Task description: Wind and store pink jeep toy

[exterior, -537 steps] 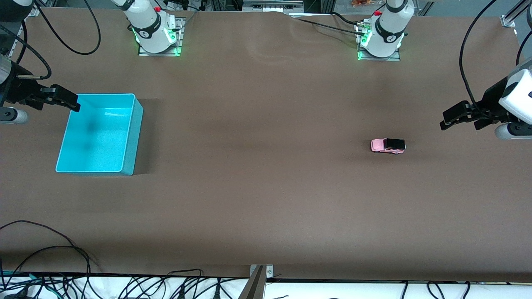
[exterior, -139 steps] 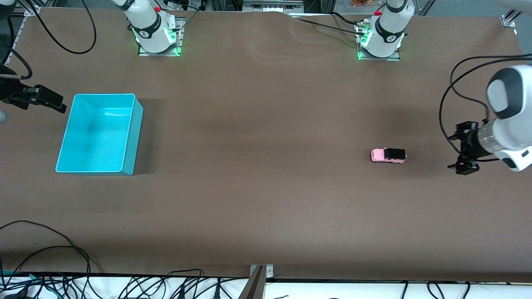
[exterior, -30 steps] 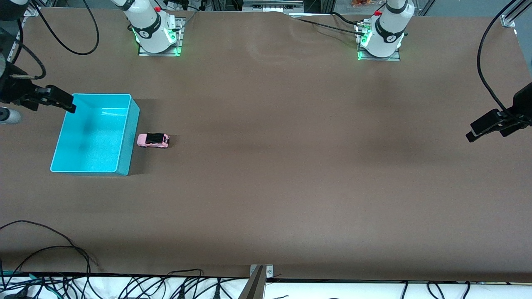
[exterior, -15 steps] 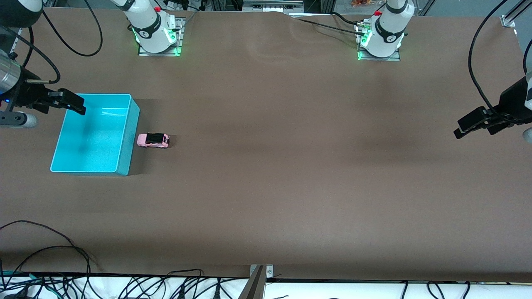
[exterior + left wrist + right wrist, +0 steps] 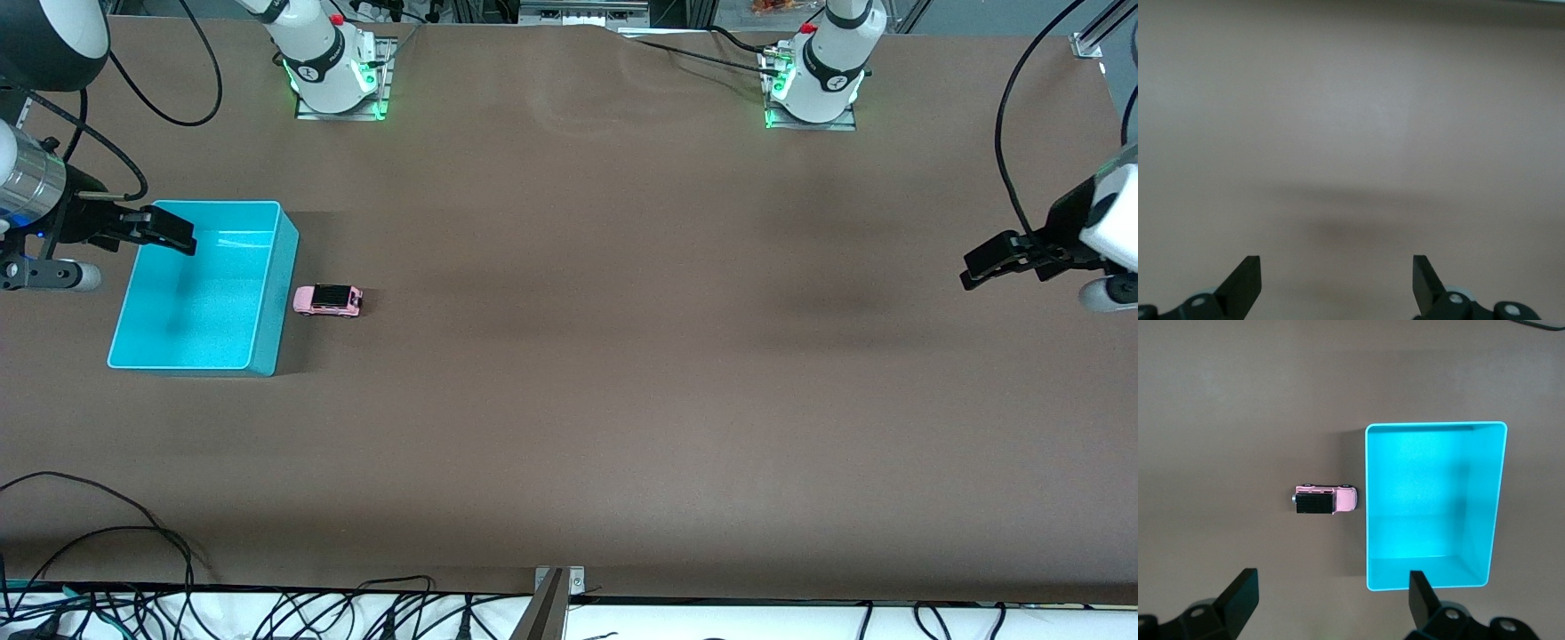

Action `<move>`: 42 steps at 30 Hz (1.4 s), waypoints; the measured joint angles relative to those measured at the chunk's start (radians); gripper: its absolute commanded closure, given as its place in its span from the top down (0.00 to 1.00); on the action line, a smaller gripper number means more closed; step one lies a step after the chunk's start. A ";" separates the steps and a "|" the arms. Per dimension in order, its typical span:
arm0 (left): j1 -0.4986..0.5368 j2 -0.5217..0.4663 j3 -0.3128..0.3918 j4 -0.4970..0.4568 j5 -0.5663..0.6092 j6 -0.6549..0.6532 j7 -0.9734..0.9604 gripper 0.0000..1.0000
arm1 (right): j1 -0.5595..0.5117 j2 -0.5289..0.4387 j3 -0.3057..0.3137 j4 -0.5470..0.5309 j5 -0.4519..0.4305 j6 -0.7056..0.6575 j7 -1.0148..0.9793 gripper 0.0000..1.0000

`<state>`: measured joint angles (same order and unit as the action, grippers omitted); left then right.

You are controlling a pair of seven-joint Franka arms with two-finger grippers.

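1. Spreading under everything, the brown table (image 5: 569, 356) carries the teal bin (image 5: 267, 293) at the right arm's end.
2. Right gripper (image 5: 169, 231) hangs over the bin's rim, fingers apart, empty.
3. Left gripper (image 5: 991, 264) waits over bare table, fingers parted.
4. Pink jeep toy (image 5: 328, 300) stands just beside the bin's wall.

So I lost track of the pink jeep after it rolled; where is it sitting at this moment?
The pink jeep toy sits on the table right beside the teal bin, outside it, toward the right arm's end; the right wrist view shows it beside the bin wall too.

Lab: bolted arm bases (image 5: 338, 67), cables (image 5: 267, 613)
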<state>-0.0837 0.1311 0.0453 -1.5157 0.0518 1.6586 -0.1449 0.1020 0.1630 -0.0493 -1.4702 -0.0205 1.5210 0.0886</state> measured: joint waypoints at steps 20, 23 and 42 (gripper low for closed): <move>0.010 0.000 -0.034 -0.009 -0.003 -0.001 0.015 1.00 | 0.000 0.038 0.002 -0.198 0.003 0.179 0.016 1.00; 0.019 0.000 -0.034 -0.009 -0.024 -0.001 0.053 1.00 | 0.000 0.038 0.002 -0.256 0.003 0.237 0.016 1.00; 0.047 0.001 -0.036 -0.009 -0.038 -0.001 0.092 1.00 | 0.001 0.036 0.053 -0.638 0.004 0.671 0.088 1.00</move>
<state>-0.0371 0.1322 0.0096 -1.5250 0.0142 1.6581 -0.0532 0.1033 0.1994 0.0034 -2.1082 -0.0165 2.1925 0.1762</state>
